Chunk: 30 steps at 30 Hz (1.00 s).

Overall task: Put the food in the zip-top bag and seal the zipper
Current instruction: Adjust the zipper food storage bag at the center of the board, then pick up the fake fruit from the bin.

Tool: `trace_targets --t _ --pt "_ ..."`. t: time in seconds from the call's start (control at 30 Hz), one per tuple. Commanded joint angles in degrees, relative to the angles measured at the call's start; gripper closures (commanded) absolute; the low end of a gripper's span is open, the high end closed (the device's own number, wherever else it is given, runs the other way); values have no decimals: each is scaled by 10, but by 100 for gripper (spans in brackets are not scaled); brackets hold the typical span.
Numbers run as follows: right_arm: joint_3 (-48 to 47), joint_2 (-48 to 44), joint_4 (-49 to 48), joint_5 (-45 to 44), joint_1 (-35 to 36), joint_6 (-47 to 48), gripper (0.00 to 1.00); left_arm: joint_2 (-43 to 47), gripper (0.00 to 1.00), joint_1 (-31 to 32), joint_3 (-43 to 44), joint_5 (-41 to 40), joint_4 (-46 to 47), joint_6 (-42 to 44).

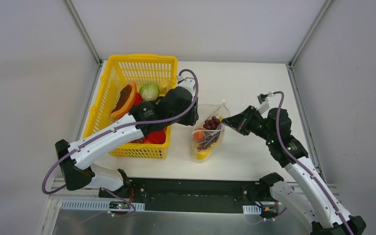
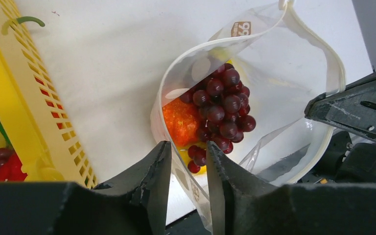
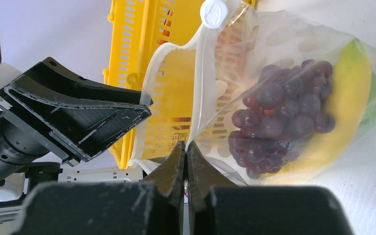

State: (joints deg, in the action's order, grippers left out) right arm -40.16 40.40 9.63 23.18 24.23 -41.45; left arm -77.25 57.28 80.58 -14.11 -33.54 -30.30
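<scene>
Beside zip-top bag (image 1: 220, 111): yellow basket (image 1: 142, 58), left gripper (image 2: 188, 145) between.

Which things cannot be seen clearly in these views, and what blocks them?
Top view: the left arm covers much of the yellow basket and its contents.
Left wrist view: grapes hide the food beneath them in the zip-top bag; its printed label is too small to read.
Right wrist view: the right gripper covers the bag's near rim.
</scene>
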Motion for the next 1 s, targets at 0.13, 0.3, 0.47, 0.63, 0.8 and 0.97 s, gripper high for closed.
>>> trace_targets --t 0.13,0.3,0.47,0.63,0.8,0.97 --pt "-15 -4 -33 17 -2 -10 99 5 42 -8 5 -13 -7 8" --pt "-13 0 -32 20 -2 -11 99 34 32 -8 13 0 -6 40" --pt "-11 0 -32 20 -2 -10 99 77 19 -8 7 -7 2 60" --pt "-20 1 -14 10 -1 2 99 121 3 -15 -2 -59 -22 71" --pt "-19 2 13 -3 -2 11 99 185 1 -42 -49 -99 -52 59" --pt "-22 -2 26 -13 -2 16 99 251 1 -111 -99 -109 -94 34"
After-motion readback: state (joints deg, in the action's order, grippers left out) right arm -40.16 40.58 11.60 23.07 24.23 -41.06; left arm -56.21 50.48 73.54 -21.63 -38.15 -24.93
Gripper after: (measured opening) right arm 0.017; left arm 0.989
